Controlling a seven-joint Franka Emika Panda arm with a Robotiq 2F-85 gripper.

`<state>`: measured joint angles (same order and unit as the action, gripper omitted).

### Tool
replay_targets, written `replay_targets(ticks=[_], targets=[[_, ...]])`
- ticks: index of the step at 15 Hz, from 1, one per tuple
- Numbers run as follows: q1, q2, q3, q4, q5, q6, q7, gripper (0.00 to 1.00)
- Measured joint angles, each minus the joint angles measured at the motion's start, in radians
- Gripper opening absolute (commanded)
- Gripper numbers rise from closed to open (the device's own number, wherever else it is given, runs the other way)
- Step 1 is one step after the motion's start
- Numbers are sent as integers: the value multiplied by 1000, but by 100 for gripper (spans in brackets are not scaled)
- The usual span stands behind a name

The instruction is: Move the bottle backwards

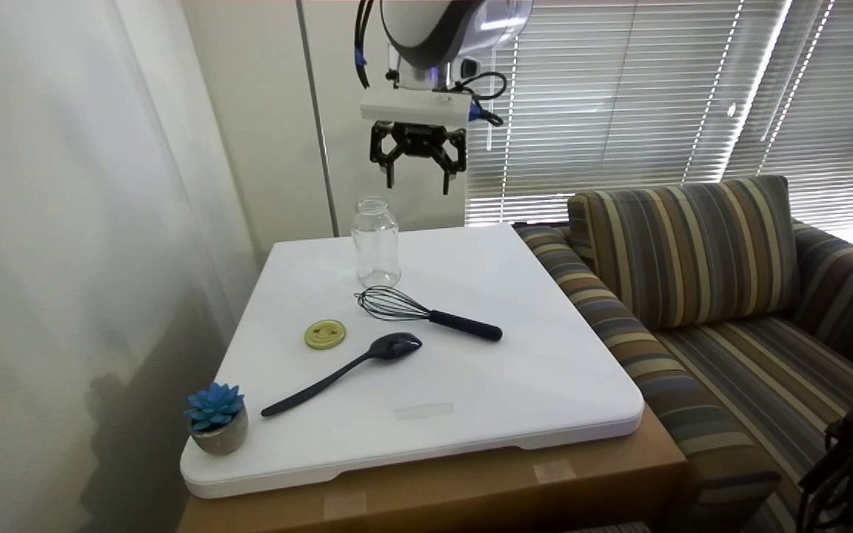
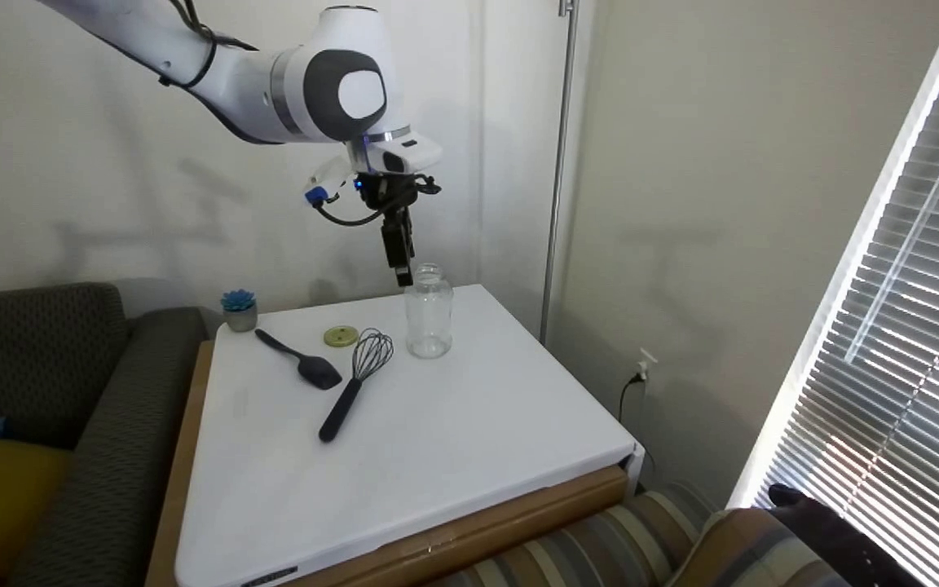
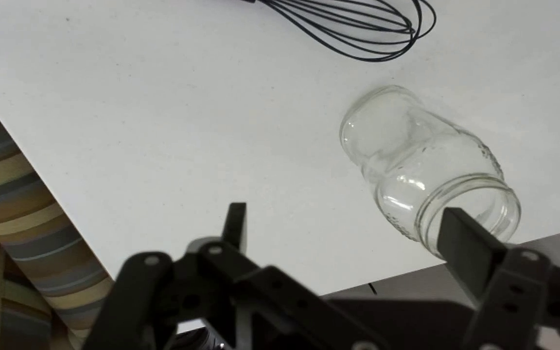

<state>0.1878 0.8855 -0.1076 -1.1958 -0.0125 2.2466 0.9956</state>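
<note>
The bottle (image 1: 377,248) stood upright on the table (image 1: 530,377), a little nearer the edge by the wall (image 1: 64,222) than the one along the striped armchair (image 1: 693,281), and well along from the corner with the potted plant (image 1: 218,422), toward the opposite edge. The whisk (image 1: 437,318) lay just beside it. From where I was, the end effector (image 1: 417,187) hung near the bottle's mouth, off to the armchair side, its fingers (image 3: 469,248) spread with nothing between them. In the wrist view one finger crossed the rim, but in an exterior view a gap showed below that fingertip (image 1: 389,178).

Had the bottle been moved backwards? I couldn't tell, since nothing marked where it was meant to finish. I took it that the grasp had yet to come, though a released bottle would have looked much the same. On that reading everything was left: lining up over the neck, closing, shifting the bottle and letting go.
</note>
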Motion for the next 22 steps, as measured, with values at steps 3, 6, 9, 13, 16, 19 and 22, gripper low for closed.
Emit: replay_targets(ticks=[3, 6, 9, 13, 16, 19, 22], targets=[[-20, 20, 19, 109, 20, -161, -40, 100], [-39, 20, 36, 172, 29, -253, -73, 100], [-33, 21, 35, 171, 23, -246, -60, 100], [-14, 54, 34, 183, 16, -230, -12, 100], [1, 111, 28, 240, 0, -228, 20, 100], [7, 166, 19, 324, -12, -227, 45, 100], [7, 207, 7, 405, -21, -227, 65, 100]])
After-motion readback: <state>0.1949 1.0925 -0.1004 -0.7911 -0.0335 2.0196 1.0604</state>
